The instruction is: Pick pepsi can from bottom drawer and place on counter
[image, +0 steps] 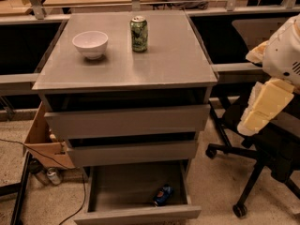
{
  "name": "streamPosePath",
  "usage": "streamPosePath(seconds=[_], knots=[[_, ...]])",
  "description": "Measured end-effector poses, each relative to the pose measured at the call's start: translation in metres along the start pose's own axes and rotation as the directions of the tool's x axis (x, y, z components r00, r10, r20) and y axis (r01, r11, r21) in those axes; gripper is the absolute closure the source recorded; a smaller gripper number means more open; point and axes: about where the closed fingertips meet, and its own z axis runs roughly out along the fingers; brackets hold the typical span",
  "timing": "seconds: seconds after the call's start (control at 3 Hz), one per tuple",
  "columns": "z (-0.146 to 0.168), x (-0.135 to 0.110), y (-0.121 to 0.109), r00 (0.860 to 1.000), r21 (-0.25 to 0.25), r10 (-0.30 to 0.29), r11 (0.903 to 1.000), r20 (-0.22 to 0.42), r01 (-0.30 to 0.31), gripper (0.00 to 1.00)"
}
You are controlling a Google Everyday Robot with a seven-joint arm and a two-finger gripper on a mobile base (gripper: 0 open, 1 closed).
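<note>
Pepsi can (162,195) lies on its side in the bottom drawer (123,187), at the near right corner, just behind the low front panel. The drawer is pulled out; the two taller drawers above it are less extended.

On the counter (168,62) we note a green can (138,33) upright at far centre and a white bowl (90,44) to its left, the two apart.

End effector (263,106) hangs right of the cabinet, above a black office chair (269,161), well apart from the can. It holds nothing that we can see; it is fully open.
</note>
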Motion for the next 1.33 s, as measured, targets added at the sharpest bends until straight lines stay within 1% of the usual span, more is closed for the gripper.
streamPosePath(seconds=[0.33, 0.67, 1.0, 1.33], knots=[[0.028, -0.018, 0.010, 0.992, -0.046, 0.092, 0.9950, 0.086, -0.089, 0.00], [0.069, -0.041, 0.024, 0.965, -0.118, 0.201, 0.9761, 0.171, -0.182, 0.00], [0.115, -0.065, 0.040, 0.925, -0.190, 0.308, 0.9445, 0.225, -0.268, 0.00], [0.163, -0.089, 0.059, 0.887, -0.251, 0.389, 0.9105, 0.250, -0.329, 0.00]])
